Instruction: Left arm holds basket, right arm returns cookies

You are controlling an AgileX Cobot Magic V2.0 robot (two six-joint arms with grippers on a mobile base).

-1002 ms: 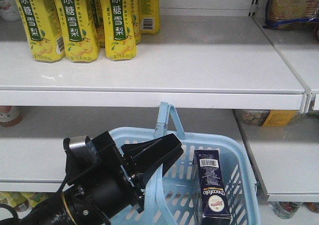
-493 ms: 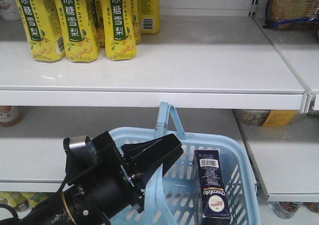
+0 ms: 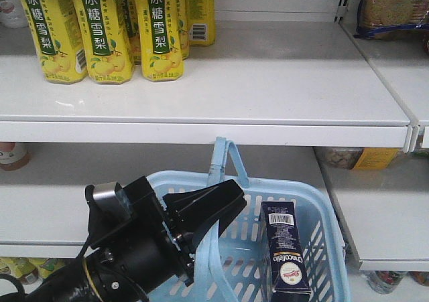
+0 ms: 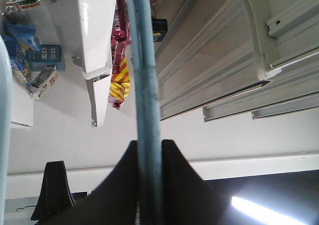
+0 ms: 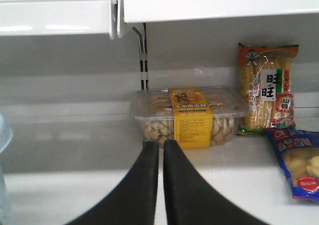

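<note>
White shelves (image 3: 268, 81) are stocked with yellow bottles (image 3: 100, 34) above a pale blue basket (image 3: 335, 248), whose hoop handle (image 4: 147, 85) is clamped between the fingers of the left tool (image 3: 231, 198). A navy carton of cookies (image 3: 285, 248) is seen upright inside the basket, near its right wall. The right tool (image 5: 160, 150) is held almost closed on nothing, before a clear snack tub (image 5: 189, 115).

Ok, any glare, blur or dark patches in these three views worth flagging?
Front view: evenly lit, labels on the yellow drink bottles readable, but the black left arm is a dark mass. Left wrist view: pale blue hoop handle soft, close to the lens; a bright light strip blows out. Right wrist view: right gripper blurred up close, clear plastic snack box sharper.
</note>
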